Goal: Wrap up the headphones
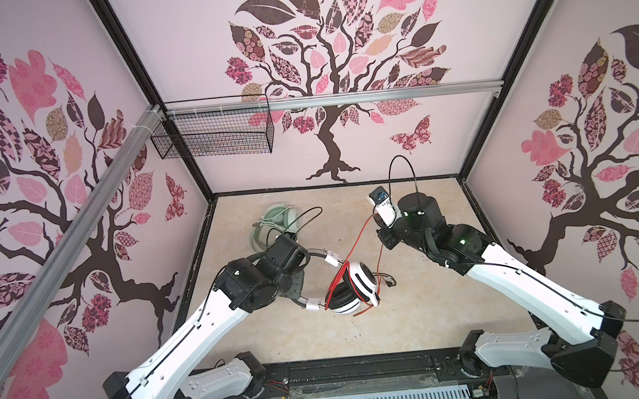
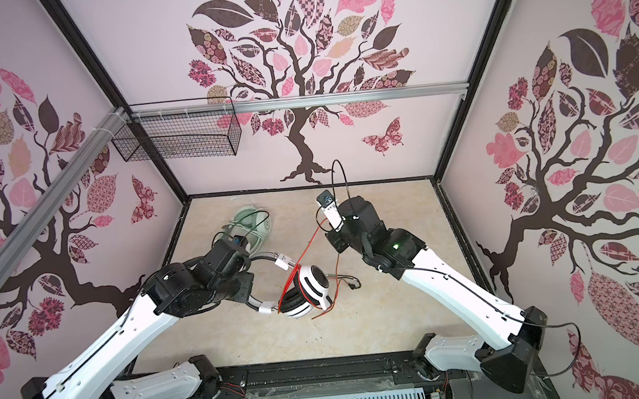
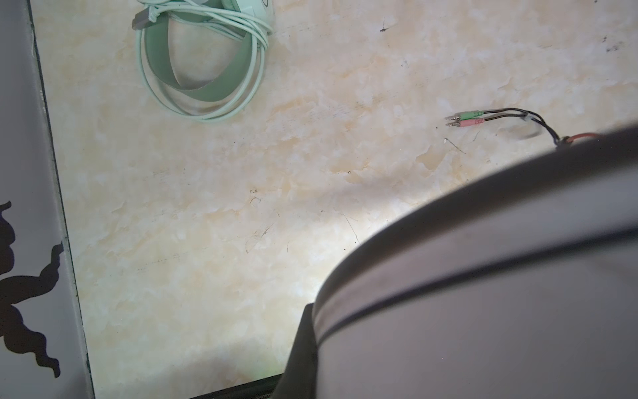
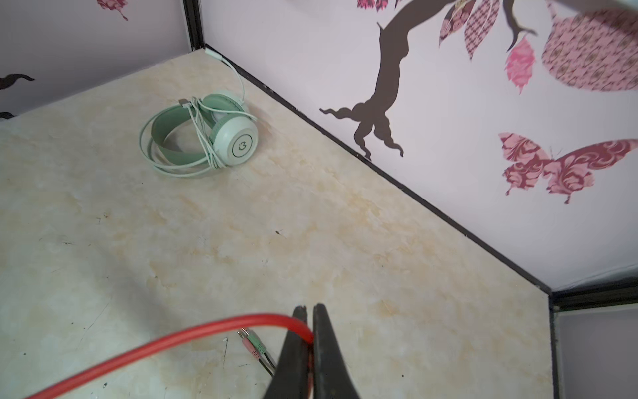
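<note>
A round emblem, too small to read, marks a cup of the mint-green headphones point(image 4: 207, 134), lying cord-wrapped on the worktop point(image 1: 414, 309) left of centre in both top views. Both arms reach inward: the left end effector point(image 1: 296, 286), fingertips hidden, is clamped on the band of the white headphones point(image 1: 354, 282) mid-frame; the right end effector point(image 4: 309, 308) pinches their red cord point(image 4: 165, 345).

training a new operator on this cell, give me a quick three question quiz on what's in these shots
1. True or false: the mint-green headphones have their cord wound around them.
2. What does the right claw grip? A) the white headphones' red cord B) a green plug C) nothing
3. Fill in: the green and pink plugs lie on the ____.
Key: 1 true; 2 A; 3 table
</note>
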`<state>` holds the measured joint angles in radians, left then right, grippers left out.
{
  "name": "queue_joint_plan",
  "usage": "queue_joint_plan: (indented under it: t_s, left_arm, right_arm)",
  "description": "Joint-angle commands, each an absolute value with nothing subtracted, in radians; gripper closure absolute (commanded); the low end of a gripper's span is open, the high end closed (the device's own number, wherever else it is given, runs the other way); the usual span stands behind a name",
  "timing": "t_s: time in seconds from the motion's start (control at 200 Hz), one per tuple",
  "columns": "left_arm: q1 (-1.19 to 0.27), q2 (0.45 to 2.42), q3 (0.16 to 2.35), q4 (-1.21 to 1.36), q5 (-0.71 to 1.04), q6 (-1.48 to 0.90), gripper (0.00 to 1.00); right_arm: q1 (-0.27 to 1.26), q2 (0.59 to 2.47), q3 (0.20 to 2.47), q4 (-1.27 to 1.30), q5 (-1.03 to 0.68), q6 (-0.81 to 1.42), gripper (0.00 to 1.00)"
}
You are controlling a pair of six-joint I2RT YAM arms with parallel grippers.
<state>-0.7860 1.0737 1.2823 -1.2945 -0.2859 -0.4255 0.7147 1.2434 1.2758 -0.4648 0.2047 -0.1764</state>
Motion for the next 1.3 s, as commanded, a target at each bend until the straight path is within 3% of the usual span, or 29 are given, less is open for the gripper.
queue_joint_plan:
  t_s: [0.0, 0.105, 0.155, 0.28, 0.57, 0.76, 0.95, 1.115, 1.295]
  left_arm:
    - [-0.789, 1.036, 1.368, -1.320, -0.255, -0.443, 1.00]
    - [-0.788, 1.043, 1.445, -1.370, -0.285, -0.461, 1.00]
    - [-0.789, 1.056, 1.487, -1.398, -0.312, -0.474, 1.00]
    - [-0.788, 1.083, 1.605, -1.418, -0.337, -0.480, 1.00]
    - [-0.787, 1.219, 1.986, -1.434, -0.320, -0.462, 1.00]
    - [-0.787, 1.287, 2.107, -1.429, -0.305, -0.453, 1.00]
    - [-0.787, 1.327, 2.161, -1.436, -0.304, -0.443, 1.00]
    - [-0.776, 1.348, 2.197, -1.447, -0.333, -0.433, 1.00]
    - [-0.683, 1.384, 2.242, -1.427, -0.310, -0.447, 1.00]
  right_arm:
    - [0.686, 1.276, 1.233, -0.381, 0.087, -0.132, 1.00]
    - [0.685, 1.287, 1.179, -0.309, 0.032, -0.107, 1.00]
    - [0.681, 1.291, 1.150, -0.263, -0.004, -0.089, 0.87]
    - [0.676, 1.327, 1.093, -0.179, -0.079, -0.047, 0.76]
    - [0.664, 1.449, 0.961, 0.047, -0.143, 0.014, 0.75]
    - [0.658, 1.516, 0.922, 0.158, -0.123, 0.006, 0.74]
    - [0.653, 1.551, 0.915, 0.245, -0.131, 0.005, 0.75]
    - [0.653, 1.549, 0.899, 0.257, -0.158, 0.013, 1.00]
    - [0.656, 1.456, 0.781, 0.248, -0.231, 0.038, 1.00]
